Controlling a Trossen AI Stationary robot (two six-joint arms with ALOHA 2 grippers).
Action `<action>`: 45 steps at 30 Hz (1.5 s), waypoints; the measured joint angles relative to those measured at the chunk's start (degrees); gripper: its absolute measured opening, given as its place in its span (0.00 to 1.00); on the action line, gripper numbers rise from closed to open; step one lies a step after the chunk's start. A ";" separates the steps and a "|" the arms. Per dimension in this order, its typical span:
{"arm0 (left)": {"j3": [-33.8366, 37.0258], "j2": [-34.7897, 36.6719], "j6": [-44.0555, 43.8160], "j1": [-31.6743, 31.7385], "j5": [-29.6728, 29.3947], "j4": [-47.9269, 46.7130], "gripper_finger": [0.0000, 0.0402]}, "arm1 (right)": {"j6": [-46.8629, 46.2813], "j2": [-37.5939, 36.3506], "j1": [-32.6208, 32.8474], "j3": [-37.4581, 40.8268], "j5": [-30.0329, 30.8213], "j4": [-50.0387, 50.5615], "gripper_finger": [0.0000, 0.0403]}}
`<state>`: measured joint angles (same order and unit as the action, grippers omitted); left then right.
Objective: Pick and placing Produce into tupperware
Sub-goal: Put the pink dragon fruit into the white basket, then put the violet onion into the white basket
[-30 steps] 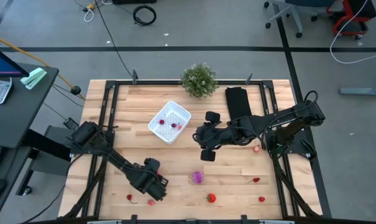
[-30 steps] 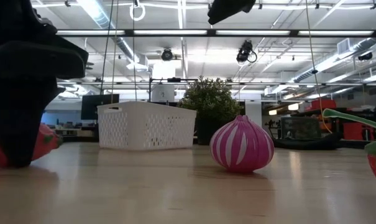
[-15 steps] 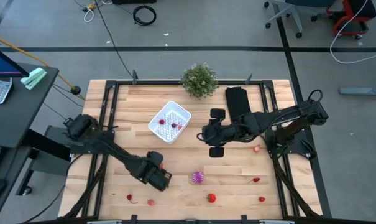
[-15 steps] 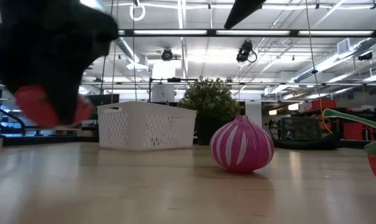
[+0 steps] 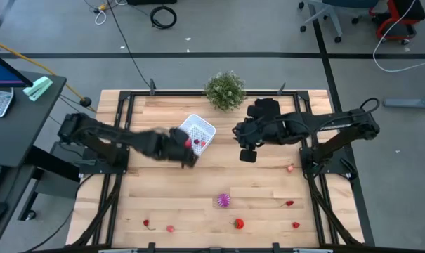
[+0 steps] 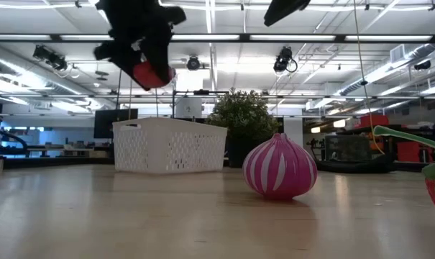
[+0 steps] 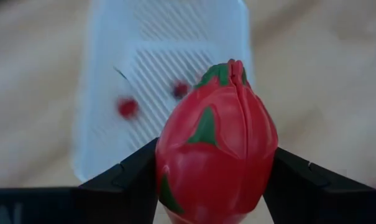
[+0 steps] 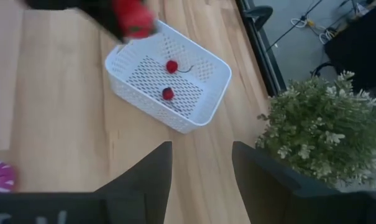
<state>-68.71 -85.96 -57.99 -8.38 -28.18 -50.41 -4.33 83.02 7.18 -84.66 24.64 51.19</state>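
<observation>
My left gripper (image 5: 186, 147) is shut on a red toy fruit with green scales (image 7: 215, 146), held in the air by the near-left corner of the white tupperware (image 5: 192, 137). The low view shows the fruit (image 6: 151, 74) above the tupperware (image 6: 170, 146). Three small red pieces (image 8: 168, 94) lie in the tupperware. My right gripper (image 8: 200, 180) is open and empty, in the air to the right of the tupperware. A purple striped onion (image 5: 223, 200) and several small red pieces (image 5: 238, 223) rest on the table. My left gripper pinches the red fruit's two opposite sides (image 7: 169, 168) between its two fingers (image 7: 128, 180). The fruit's green-tipped end points away from the gripper. In the low view the fruit hangs below the fingers, lifted clear of the table.
A green potted plant (image 5: 225, 90) stands at the far edge and a black folded cloth (image 5: 268, 116) lies to its right. Loose red pieces lie near the front edge (image 5: 147, 223) and on the right (image 5: 290, 168). Bare wood lies between the onion and the tupperware.
My left gripper has risen from the table's near left part with the red fruit and gone toward the far edge, up to the tupperware; the fruit is lifted clear. My right gripper has drifted toward the far right, staying open.
</observation>
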 joint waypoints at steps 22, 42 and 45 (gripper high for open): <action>0.00 -17.74 24.72 19.18 17.98 5.41 0.60 | -5.06 2.72 -0.30 0.00 -0.31 0.10 0.44; -13.46 -13.27 22.24 20.10 19.00 -23.72 0.62 | -4.70 2.70 -0.30 0.31 -5.91 -0.24 0.44; -20.91 -12.02 20.04 19.14 18.77 -29.47 0.60 | -4.90 2.70 -0.12 2.24 -12.36 -0.28 0.44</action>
<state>-89.62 -97.98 -37.95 10.76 -9.41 -79.88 -9.23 85.71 7.05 -82.43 12.29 50.91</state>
